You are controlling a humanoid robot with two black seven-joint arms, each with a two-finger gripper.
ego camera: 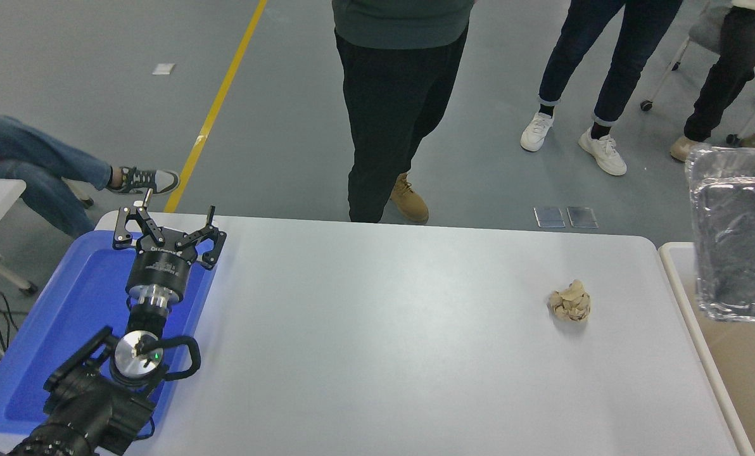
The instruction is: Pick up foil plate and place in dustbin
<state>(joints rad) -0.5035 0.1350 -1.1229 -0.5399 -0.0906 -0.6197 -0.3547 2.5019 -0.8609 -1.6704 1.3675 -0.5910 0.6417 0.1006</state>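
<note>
The robot's left arm (99, 386) is matte black, built of rounded, ribbed segments. A polished silver disc (134, 352) caps one joint, carrying a small green light, and a black cable (184, 361) loops beside it. A silver ring joins the black cylindrical wrist, faintly lettered, to the left claw (167, 233), whose black linkage fingers (130, 228) show bright screw heads.

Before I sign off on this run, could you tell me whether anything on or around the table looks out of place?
A crumpled tan paper ball lies loose on the white table near its right end. The foil plate hangs tilted in the air above the dustbin, cut off by the picture's right edge. The left tool sits over the blue tray.
</note>
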